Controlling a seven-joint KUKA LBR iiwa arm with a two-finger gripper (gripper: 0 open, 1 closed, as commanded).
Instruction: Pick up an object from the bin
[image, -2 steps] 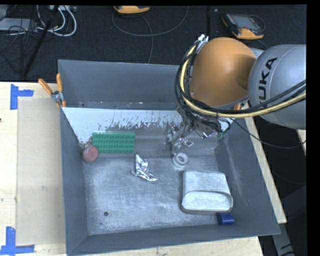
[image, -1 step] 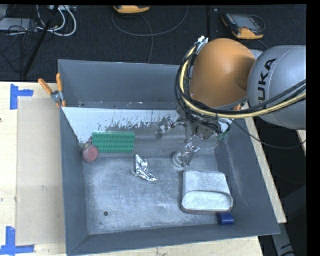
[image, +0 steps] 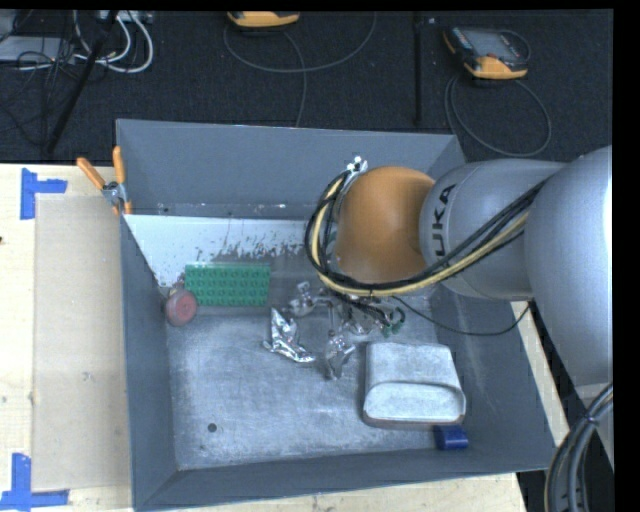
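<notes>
My hand (image: 335, 352) is low in the middle of the bin (image: 143, 360), under my orange cover (image: 380, 225). Its metal parts blur into the glitter below, so I cannot tell whether it stands wide or narrow, nor whether anything is in it. The thing nearest me is a crumpled piece of silver foil (image: 288, 336), just to the left of my hand on the bin floor. I take that as the likeliest pick.

The foil is the main risk, I think. It is light and springy and could flatten, tear, or slide away across the smooth floor instead of seating. It could also snag on one side and dangle, then drop on the way up. Just to my right lies a pale grey pad (image: 413, 386), close enough that a sideways shift could nudge it or drag its edge along. A small blue piece (image: 451, 437) sits at the pad's front corner, near the front wall.

There is open floor in front and to the left of the foil, well clear of the walls. A green studded plate (image: 228, 285) and a pink round thing (image: 181, 307) lie against the back-left slope, well apart from me. Straight up looks like the safest way out.
</notes>
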